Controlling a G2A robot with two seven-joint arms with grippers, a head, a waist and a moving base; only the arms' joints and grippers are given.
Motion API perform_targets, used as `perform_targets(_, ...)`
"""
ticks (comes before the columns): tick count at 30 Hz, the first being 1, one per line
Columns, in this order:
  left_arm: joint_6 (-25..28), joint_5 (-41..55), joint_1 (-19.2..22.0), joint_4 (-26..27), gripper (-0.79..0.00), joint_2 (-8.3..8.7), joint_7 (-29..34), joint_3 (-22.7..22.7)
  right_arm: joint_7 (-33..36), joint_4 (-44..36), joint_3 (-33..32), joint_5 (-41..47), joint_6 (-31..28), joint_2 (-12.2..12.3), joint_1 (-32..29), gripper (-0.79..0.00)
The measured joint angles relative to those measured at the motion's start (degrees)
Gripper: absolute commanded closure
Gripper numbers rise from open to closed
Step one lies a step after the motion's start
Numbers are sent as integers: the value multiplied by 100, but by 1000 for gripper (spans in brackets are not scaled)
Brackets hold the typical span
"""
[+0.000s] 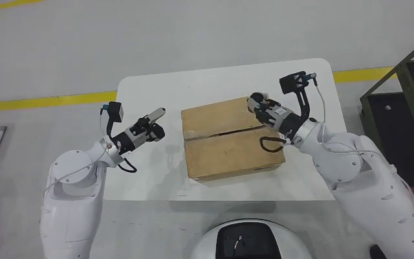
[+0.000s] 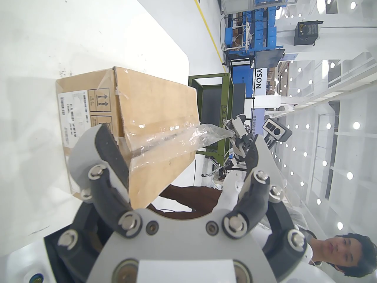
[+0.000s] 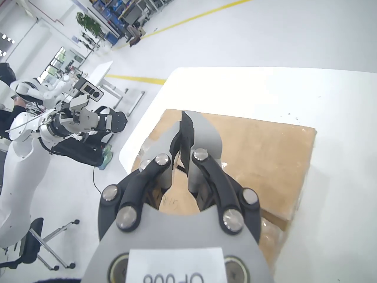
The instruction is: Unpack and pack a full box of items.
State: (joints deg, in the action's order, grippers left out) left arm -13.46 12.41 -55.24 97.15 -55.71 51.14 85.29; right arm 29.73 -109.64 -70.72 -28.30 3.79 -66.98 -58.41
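One closed cardboard box (image 1: pixel 226 152) sits near the middle of the white table (image 1: pixel 149 90), with its near long edge facing 6 o'clock. Its long axis runs from 9 o'clock to 3 o'clock, turned slightly so the 3 o'clock end lies a little farther away. The seam (image 1: pixel 226 133) between the two shut top flaps follows that axis. The short end facing 9 o'clock carries a white label (image 2: pixel 73 110). At 9 o'clock of the box, near that end but apart from it, the left gripper (image 1: pixel 159 124) hangs above bare tabletop. It points toward 3 o'clock at the box, and its jaws stand wide with nothing between them. A clear tape strip (image 2: pixel 203 131) lies along the seam and lifts off the box at its 3 o'clock end, rising to the right gripper (image 1: pixel 257 103). That gripper hovers over the box top at about 1 o'clock, by the far corner, with its jaws pressed narrow. The left wrist view shows the strip's free end caught in them. The shut flaps and the tape on the seam bar the way inside. Farther off, a yellow floor line (image 1: pixel 52 100) passes beyond the table from 9 o'clock to 3 o'clock. A green-framed cart (image 1: pixel 388 110) stands on the floor at 3 o'clock, off the table.
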Motion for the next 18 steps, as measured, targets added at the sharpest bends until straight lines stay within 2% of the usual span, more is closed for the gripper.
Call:
perform_targets(3,0,0,0,0,-785,0,0,0,-206,9,-107,268,-100,-3,-256,0)
perform_targets(10,0,0,0,0,-785,0,0,0,-319,217,-204,298,-220,2,-471,0)
perform_targets(18,0,0,0,0,-785,0,0,0,-259,119,-250,38,314,5,-619,0)
